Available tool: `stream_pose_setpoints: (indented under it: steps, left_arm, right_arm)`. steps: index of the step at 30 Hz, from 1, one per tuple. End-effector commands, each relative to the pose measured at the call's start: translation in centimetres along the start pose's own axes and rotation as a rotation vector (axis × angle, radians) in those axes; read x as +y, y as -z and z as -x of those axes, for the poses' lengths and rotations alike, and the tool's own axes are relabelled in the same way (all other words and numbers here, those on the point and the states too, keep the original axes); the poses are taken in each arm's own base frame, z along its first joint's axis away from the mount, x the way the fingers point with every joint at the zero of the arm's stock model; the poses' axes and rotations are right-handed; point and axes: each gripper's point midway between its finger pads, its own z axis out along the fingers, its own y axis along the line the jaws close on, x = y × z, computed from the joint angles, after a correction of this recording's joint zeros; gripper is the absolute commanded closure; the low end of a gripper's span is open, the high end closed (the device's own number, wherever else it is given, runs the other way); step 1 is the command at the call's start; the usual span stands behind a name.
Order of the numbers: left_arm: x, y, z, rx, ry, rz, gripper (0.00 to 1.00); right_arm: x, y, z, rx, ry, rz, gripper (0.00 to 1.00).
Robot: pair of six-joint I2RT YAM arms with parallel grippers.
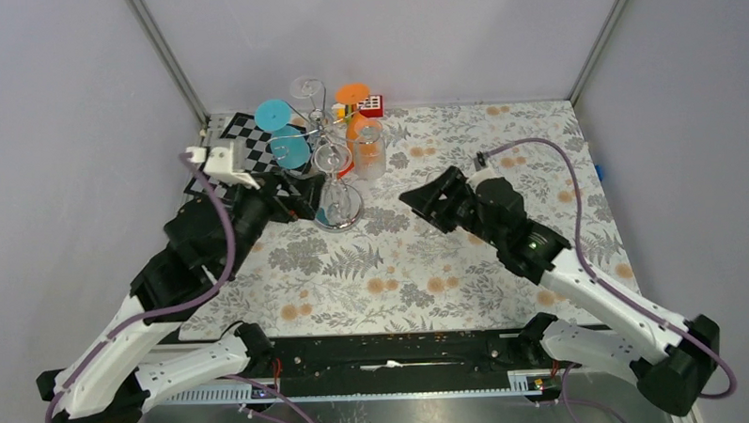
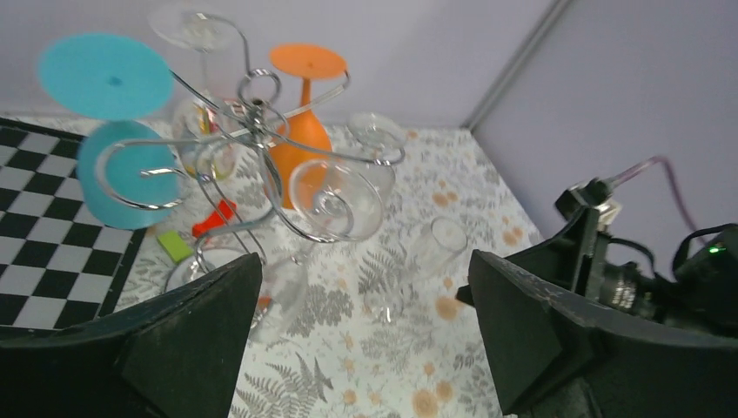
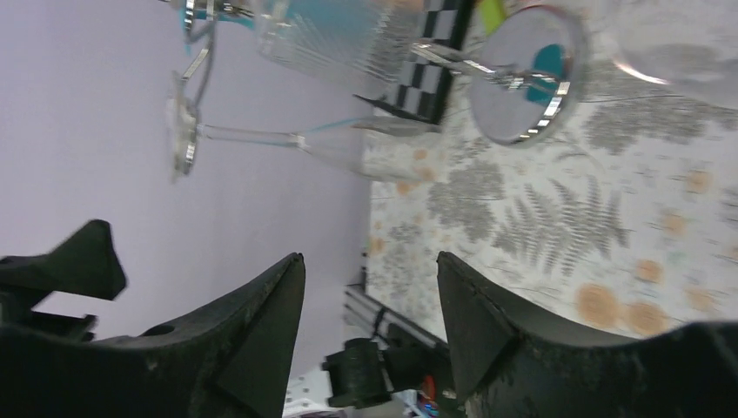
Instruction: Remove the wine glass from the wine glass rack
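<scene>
Silver wire rack [image 1: 327, 159], curled arms | left fingers [image 2: 183, 340] wide, empty | right fingers [image 3: 252, 348] apart, empty

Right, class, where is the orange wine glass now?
In the top view, the orange wine glass hangs on the rack's far right side, beside a clear glass.

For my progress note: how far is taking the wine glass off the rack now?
Done: nothing I can confirm; teal glass, orange glass and clear glass hang on the wine glass rack. In hand: nothing; left gripper and right gripper stand open, empty. Left: grip a glass, lift it off.
</scene>
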Motion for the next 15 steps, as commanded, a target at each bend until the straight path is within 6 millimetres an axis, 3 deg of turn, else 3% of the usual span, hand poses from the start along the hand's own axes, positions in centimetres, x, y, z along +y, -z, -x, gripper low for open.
stream_pose_setpoints:
  steps: [1, 6, 10, 15]
  left_arm:
    - [1.5, 1.1, 3.5, -0.157, 0.045, 0.063, 0.04]
    - [1.7, 2.0, 3.1, -0.148, 0.019, 0.032, 0.04]
    - [2.7, 2.9, 3.2, -0.170, 0.017, 0.054, 0.04]
    - [3.5, 3.8, 3.1, -0.187, 0.007, 0.064, 0.03]
  right_arm:
    - [10.5, -0.8, 1.7, 0.023, -0.141, 0.350, 0.34]
    - [14.5, -3.2, 1.8, 0.073, -0.192, 0.436, 0.32]
    - [15.3, -4.7, 1.9, 0.060, -0.210, 0.418, 0.37]
    - [15.5, -6.4, 1.8, 0.072, -0.231, 0.374, 0.53]
